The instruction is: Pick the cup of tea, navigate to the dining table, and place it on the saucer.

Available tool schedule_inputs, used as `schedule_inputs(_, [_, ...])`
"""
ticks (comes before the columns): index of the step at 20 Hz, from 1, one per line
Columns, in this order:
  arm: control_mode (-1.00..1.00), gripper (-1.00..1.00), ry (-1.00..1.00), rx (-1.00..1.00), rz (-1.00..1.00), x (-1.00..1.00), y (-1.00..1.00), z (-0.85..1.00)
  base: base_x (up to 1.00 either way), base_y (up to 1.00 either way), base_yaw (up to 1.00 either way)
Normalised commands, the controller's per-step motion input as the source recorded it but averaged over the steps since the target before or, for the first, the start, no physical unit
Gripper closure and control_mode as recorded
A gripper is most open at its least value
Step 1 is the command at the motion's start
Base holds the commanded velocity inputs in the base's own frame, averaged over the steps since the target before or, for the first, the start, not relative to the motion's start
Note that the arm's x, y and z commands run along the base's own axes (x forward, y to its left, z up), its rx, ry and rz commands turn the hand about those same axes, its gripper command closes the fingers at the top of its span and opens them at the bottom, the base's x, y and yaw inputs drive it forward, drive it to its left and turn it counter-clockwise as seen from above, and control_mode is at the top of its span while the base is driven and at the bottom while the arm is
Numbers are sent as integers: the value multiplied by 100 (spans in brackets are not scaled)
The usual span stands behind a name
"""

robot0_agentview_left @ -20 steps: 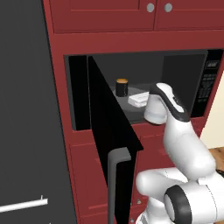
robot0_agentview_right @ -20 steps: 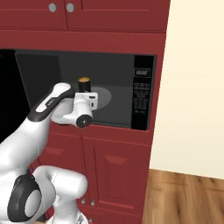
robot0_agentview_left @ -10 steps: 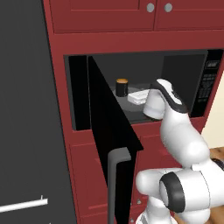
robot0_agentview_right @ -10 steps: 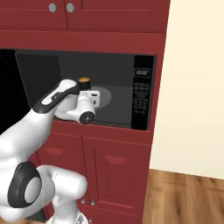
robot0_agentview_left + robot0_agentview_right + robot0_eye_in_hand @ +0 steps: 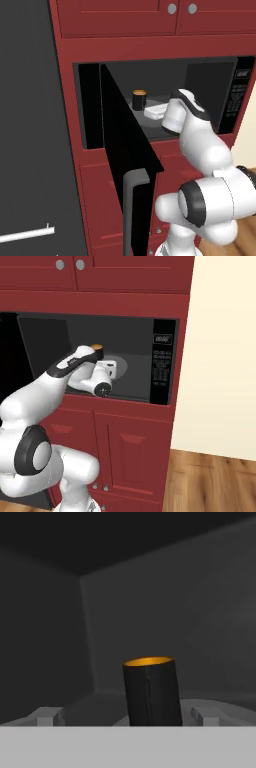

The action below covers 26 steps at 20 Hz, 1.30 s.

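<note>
Black door (image 5: pixel 125 165) of the microwave (image 5: pixel 162 363) hangs swung wide at the near left of the left base view, its handle low and forward, which leaves the cavity free for the arm to enter. White arm links rise from the base, bend at the elbow and stretch forward through the opening, the wrist about level and the hand aimed straight into the dark interior. At its end the claw (image 5: pixel 156 111) stands released, jaws spread wide with nothing between them; in the hand view one pale finger tip (image 5: pixel 46 716) shows to either side of the mug. Just beyond, the cup of tea (image 5: pixel 151 691) stands upright on the round turntable (image 5: pixel 225 712), orange-brown liquid level at its rim, lined up between the tips but apparently not yet touched. My judgement: this spread, level approach suits closing on the cup's sides without tipping the tea. Behind it are the grey back walls of the cavity.
</note>
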Motion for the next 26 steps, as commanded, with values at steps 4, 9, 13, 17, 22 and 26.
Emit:
schedule_inputs(4, [-100, -100, 0, 0, 0, 25, 0, -14, 0, 0, 0])
schedule_inputs(9, [-100, -100, 0, 0, 0, 28, 0, 0, 0, 0, 0])
schedule_inputs(13, [-100, -100, 0, 0, 0, 13, 0, 0, 0, 0, 0])
schedule_inputs(17, [-100, -100, 0, 0, 0, 0, 0, 0, 0, 0, 0])
schedule_inputs(22, [-100, -100, 0, 0, 0, 2, 0, 0, 0, 0, 0])
schedule_inputs(26, [-100, -100, 0, 0, 3, 11, 0, -1, 0, 0, 0])
